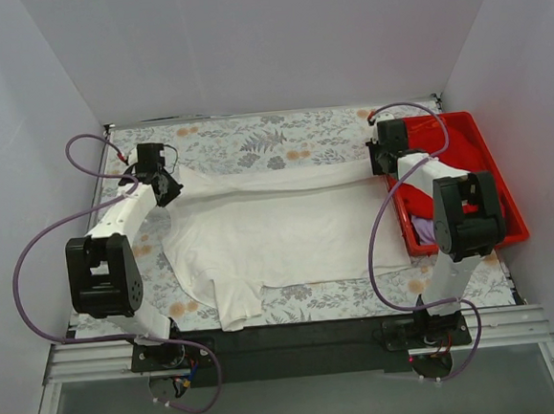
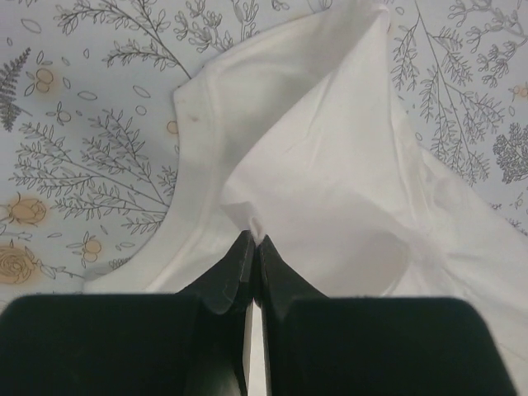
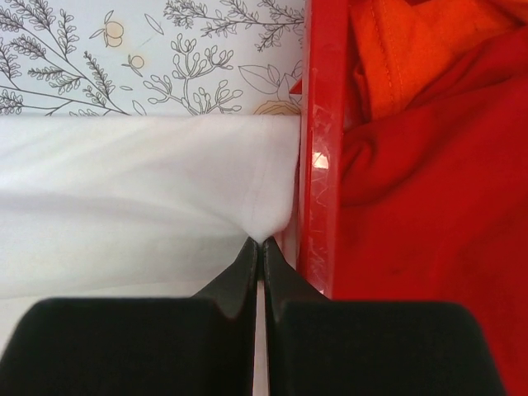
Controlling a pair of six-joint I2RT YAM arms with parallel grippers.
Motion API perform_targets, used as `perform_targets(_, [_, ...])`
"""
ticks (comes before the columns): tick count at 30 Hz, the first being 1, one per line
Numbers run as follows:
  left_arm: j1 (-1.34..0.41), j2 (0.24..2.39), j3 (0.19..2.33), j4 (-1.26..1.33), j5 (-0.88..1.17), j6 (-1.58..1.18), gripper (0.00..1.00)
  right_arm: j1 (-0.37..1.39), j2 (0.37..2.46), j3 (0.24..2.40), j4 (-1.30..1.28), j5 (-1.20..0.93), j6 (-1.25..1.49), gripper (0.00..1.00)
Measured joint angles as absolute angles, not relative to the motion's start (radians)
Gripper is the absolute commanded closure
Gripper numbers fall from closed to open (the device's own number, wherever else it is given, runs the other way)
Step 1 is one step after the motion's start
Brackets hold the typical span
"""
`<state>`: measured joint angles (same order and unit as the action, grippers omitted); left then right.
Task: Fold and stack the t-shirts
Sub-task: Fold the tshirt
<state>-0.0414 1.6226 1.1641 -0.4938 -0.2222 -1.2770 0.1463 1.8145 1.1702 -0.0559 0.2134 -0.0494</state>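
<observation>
Currently left end effector [image 2: 252,246] pinches tight on white t-shirt [image 2: 330,190] edge. Likewise, right end effector [image 3: 261,247] clamps its corner beside red tray [image 3: 322,148].

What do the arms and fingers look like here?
The left arm and right arm match: white tubular links between bulky black joint housings. Loose purple cables loop outside each: left cable, right cable. The left fingers and right fingers are matte black, wide blocks tapering to thin tips.
</observation>
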Motion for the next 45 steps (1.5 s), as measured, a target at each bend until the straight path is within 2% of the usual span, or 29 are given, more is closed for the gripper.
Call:
perform_targets(12, [-0.041, 1.532, 1.006, -0.523, -0.165, -1.347, 1.0, 0.148, 1.822, 1.163, -0.056, 0.21, -0.018, 0.99])
perform_targets(31, [-0.048, 1.438, 0.901, -0.562, -0.141, -1.393, 1.0, 0.157, 1.862, 1.163, -0.065, 0.201, -0.002, 0.99])
perform_targets(37, [-0.065, 1.429, 0.862, -0.561, -0.138, -1.411, 1.0, 0.159, 1.866, 1.163, -0.083, 0.212, 0.002, 0.92])
perform_targets(40, [-0.068, 1.405, 0.848, -0.568, -0.139, -1.415, 0.89, 0.161, 1.866, 1.163, -0.092, 0.217, 0.004, 0.86])
perform_targets(42, [-0.068, 1.383, 0.847, -0.572, -0.147, -1.414, 0.71, 0.164, 1.866, 1.164, -0.108, 0.221, 0.012, 0.77])
perform_targets(43, [-0.068, 1.371, 0.847, -0.574, -0.156, -1.414, 0.65, 0.165, 1.866, 1.165, -0.116, 0.222, 0.017, 0.67])
perform_targets(44, [-0.068, 1.359, 0.847, -0.577, -0.165, -1.414, 0.6, 0.166, 1.866, 1.169, -0.128, 0.221, 0.025, 0.63])
perform_targets(45, [-0.068, 1.348, 0.847, -0.579, -0.177, -1.415, 0.48, 0.17, 1.866, 1.174, -0.142, 0.218, 0.028, 0.6])
